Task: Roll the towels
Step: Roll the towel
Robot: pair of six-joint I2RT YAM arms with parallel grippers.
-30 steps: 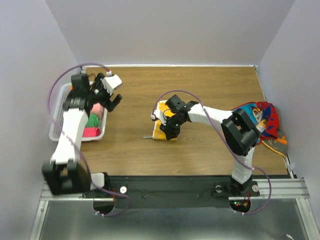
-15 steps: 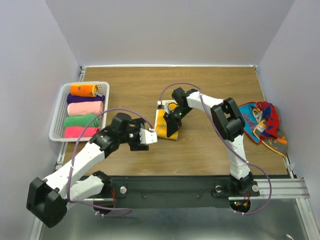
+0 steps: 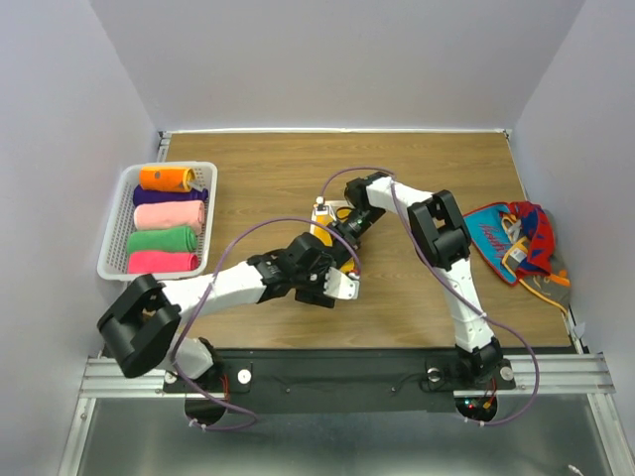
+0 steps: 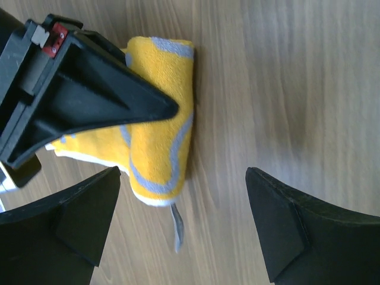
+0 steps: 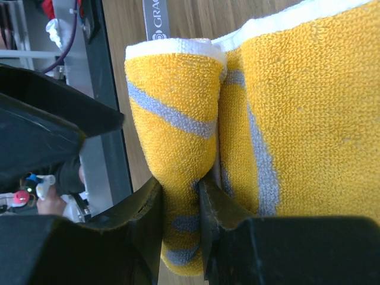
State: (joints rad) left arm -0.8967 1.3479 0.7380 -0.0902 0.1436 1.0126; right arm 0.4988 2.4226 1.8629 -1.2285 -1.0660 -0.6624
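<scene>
Towel (image 5: 297, 89), yellow, part rolled: R hand (image 5: 180, 205) pinches its rolled fold; L hand (image 4: 181, 178) wide open just beside.

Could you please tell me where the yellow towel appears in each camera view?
Top external: yellow towel at the centre of the table, mostly covered by the arms.
Left wrist: the towel sits upper left, partly behind a black finger.
Right wrist: the towel fills the centre and right.
Shared landmark: the right gripper pinching its rolled edge.
</scene>
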